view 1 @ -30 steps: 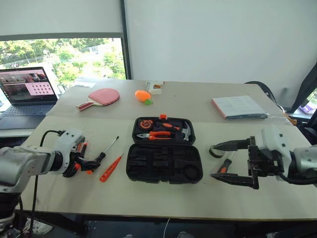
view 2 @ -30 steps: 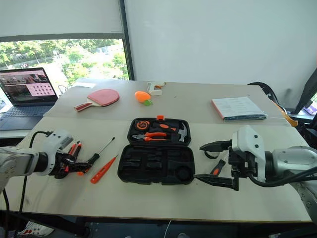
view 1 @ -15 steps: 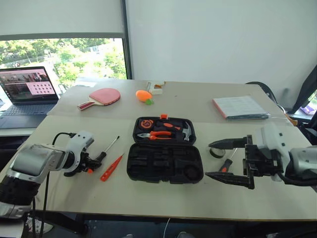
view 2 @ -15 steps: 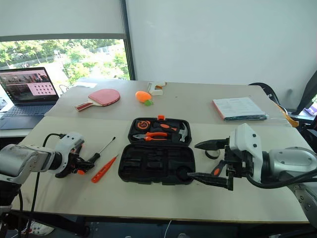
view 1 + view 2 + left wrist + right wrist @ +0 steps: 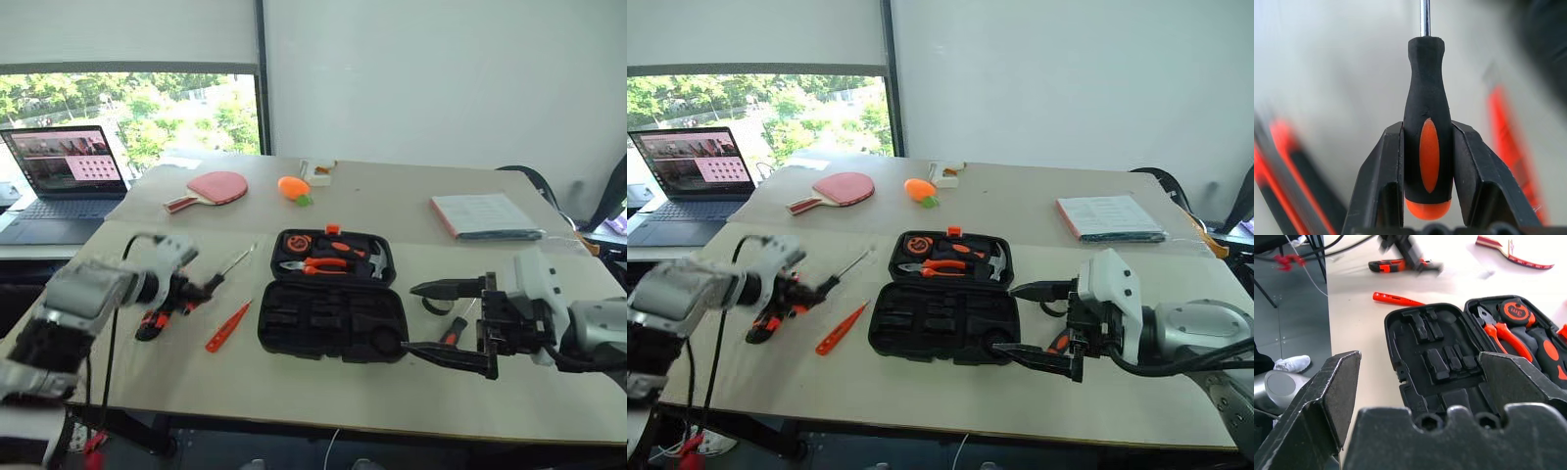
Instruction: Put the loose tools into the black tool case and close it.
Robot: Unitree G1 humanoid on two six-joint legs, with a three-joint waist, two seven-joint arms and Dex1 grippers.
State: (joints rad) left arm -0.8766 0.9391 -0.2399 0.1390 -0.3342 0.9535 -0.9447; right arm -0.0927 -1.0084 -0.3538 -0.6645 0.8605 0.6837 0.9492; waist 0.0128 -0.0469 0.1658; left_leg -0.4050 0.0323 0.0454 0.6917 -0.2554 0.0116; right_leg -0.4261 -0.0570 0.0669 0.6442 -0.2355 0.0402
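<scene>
The left gripper (image 5: 1426, 161) is pinching a screwdriver (image 5: 1427, 127) by its handle, shaft running out beyond the fingertips toward the black tool case (image 5: 331, 318), which is lying open to its right. The right gripper (image 5: 453, 318), jaws spread wide and empty, is hovering just beside the case's other end.

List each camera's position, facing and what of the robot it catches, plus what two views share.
Head eyes: look forward and down over the table; left hand, right hand.
Left wrist: along its fingers, clamped on a screwdriver.
Right wrist: between open fingers at the case.
Shared: the case in head and right wrist views.
</scene>
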